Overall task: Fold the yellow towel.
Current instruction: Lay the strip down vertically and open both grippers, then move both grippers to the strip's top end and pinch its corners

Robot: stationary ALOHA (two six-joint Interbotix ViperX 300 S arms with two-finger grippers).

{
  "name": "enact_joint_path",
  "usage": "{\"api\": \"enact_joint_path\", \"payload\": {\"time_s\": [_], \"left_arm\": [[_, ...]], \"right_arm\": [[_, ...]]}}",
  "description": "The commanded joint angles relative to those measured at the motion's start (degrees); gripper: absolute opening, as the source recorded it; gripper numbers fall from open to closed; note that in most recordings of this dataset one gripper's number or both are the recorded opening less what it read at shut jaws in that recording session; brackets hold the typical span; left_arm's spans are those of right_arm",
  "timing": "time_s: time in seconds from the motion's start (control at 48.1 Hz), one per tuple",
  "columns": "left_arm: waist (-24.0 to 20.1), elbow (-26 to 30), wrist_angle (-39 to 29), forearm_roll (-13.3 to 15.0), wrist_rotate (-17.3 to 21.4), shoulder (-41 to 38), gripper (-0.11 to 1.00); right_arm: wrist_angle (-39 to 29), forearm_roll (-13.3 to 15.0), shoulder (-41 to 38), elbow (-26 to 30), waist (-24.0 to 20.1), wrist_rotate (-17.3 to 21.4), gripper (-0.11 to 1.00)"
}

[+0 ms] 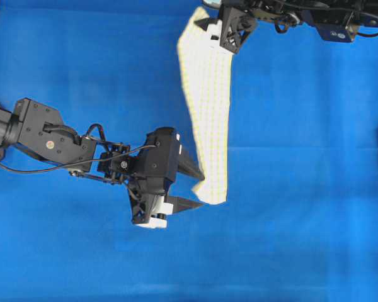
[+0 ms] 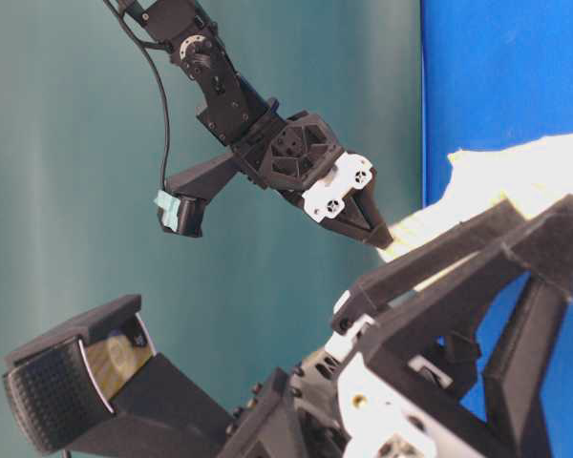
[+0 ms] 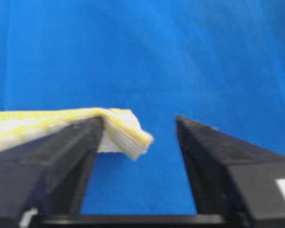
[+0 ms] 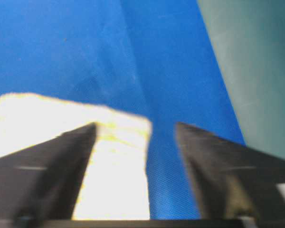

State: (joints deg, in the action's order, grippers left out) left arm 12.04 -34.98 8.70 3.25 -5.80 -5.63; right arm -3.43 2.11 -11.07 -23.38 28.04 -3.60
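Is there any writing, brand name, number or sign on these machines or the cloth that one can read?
None can be read.
Yellow towel: only a fine check pattern, no lettering.
Blue cloth: plain.
Left gripper and right gripper: black and white parts with no legible marking.
Orange dot on the left arm: too small to tell.

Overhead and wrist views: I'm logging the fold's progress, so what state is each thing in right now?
yellow towel: folded into a long narrow strip, lying on the blue cloth with one long edge still in the air.
left gripper: open, at the strip's near end.
right gripper: open, at the far end.
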Motion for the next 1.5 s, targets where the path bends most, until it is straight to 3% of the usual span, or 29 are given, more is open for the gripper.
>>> {"api": "enact_joint_path", "payload": {"time_s": [0.0,0.104,0.395,0.645,0.874,1.144,1.477], "left_arm": [[-0.1,1.0,0.2,0.0,0.0,1.1,0.62],[-0.4,0.6,-0.9,-0.1,0.1,1.7,0.72],[-0.5,-0.6,-12.1,0.0,0.2,7.9,0.71],[-1.6,-5.6,-17.7,-0.1,0.2,14.2,0.71],[-4.1,-10.3,-17.9,-0.1,0.1,20.2,0.71],[-13.2,-15.7,-17.2,-0.1,0.7,27.2,0.71],[-17.3,-17.8,-17.1,-0.3,1.1,29.3,0.71]], "right_arm": [[0.2,0.4,0.9,1.2,-0.4,-0.1,0.8],[0.2,0.5,0.9,1.2,-0.4,-0.1,0.79],[-2.3,1.1,2.5,0.5,-0.4,0.0,0.77],[-4.3,1.1,9.1,-5.5,-0.6,0.5,0.77],[-3.3,0.2,17.8,-15.6,-1.4,1.6,0.77],[1.0,-3.4,27.3,-26.5,-3.7,4.0,0.76],[1.4,-4.0,30.9,-29.7,-5.4,7.4,0.76]]}}
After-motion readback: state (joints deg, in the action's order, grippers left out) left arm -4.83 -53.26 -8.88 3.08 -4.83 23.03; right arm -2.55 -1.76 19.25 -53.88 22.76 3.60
